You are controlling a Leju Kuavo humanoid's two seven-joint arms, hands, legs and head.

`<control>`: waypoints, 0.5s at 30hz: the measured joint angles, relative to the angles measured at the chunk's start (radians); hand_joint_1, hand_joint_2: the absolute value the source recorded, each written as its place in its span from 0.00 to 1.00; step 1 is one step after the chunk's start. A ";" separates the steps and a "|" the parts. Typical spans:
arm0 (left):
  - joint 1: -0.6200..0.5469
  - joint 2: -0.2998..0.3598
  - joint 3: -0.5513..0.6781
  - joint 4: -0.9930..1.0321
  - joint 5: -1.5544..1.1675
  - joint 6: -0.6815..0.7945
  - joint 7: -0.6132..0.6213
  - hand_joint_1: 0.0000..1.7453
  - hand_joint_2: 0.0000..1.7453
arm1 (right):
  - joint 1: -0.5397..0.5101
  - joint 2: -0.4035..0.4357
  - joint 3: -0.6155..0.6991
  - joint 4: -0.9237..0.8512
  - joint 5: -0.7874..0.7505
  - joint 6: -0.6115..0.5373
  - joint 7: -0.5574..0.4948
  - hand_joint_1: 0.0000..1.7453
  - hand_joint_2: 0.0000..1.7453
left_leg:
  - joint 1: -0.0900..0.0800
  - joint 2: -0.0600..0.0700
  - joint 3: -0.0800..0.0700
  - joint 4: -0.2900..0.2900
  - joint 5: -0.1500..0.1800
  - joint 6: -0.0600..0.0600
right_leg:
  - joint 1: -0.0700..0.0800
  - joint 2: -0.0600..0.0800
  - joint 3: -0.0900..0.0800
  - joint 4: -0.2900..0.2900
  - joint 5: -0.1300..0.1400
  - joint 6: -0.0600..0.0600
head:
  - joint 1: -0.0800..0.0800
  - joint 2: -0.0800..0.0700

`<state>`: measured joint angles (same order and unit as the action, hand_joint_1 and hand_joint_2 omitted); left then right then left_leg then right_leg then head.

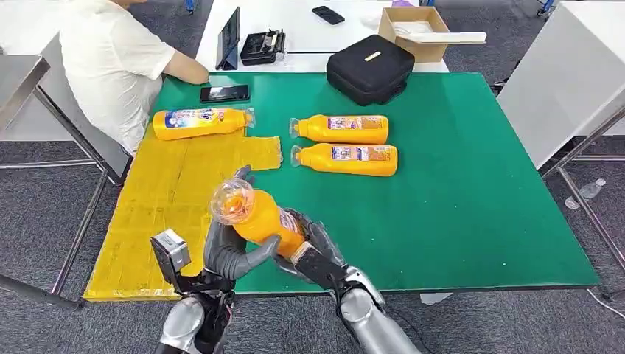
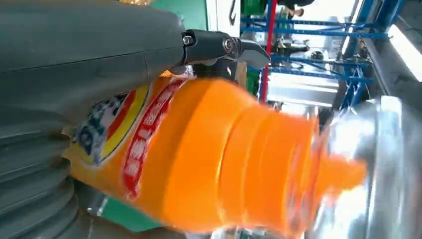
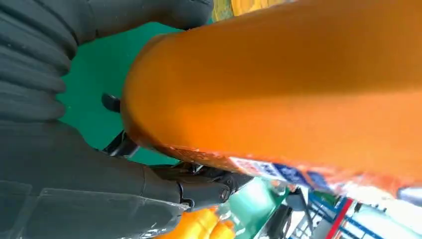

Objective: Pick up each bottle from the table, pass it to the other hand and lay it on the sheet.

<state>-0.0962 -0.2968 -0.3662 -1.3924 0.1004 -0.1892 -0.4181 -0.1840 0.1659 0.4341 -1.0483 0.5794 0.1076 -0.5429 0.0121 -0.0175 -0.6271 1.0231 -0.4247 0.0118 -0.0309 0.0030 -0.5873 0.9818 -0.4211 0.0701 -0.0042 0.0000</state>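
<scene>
1. The left hand (image 1: 230, 251) and the right hand (image 1: 313, 254) both wrap the held bottle (image 1: 258, 215) above the near tabletop (image 1: 472, 214) edge; their fingers are partly hidden behind it.
2. Its clear cap tilts toward the camera, blurred in the left wrist view.
3. The yellow sheet (image 1: 169, 206) lies left, one bottle on the sheet (image 1: 199, 122) at its far end.
4. Two lying bottles (image 1: 346, 144) rest side by side on the green.
5. A person (image 1: 110, 59), cut off, sits far left.
</scene>
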 measured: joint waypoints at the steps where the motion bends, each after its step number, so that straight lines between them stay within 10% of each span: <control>1: -0.002 0.000 0.000 0.002 0.006 -0.003 0.000 1.00 1.00 | -0.002 -0.002 0.006 0.005 -0.005 0.000 -0.005 1.00 1.00 | 0.000 0.000 0.000 0.000 0.000 0.000 | 0.000 0.000 0.000 0.000 0.000 0.000 | 0.000 0.000; 15: -0.015 0.000 -0.002 0.015 -0.017 0.013 -0.007 1.00 1.00 | -0.016 -0.010 0.024 0.021 -0.018 -0.010 -0.007 1.00 1.00 | 0.000 0.000 0.000 0.000 0.000 0.000 | 0.000 0.000 0.000 0.000 0.000 0.000 | 0.000 0.000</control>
<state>-0.1111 -0.2972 -0.3681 -1.3775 0.0835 -0.1766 -0.4254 -0.2000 0.1560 0.4585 -1.0273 0.5615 0.0980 -0.5497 0.0121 -0.0174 -0.6272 1.0231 -0.4246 0.0118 -0.0309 0.0030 -0.5875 0.9818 -0.4211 0.0701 -0.0042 0.0000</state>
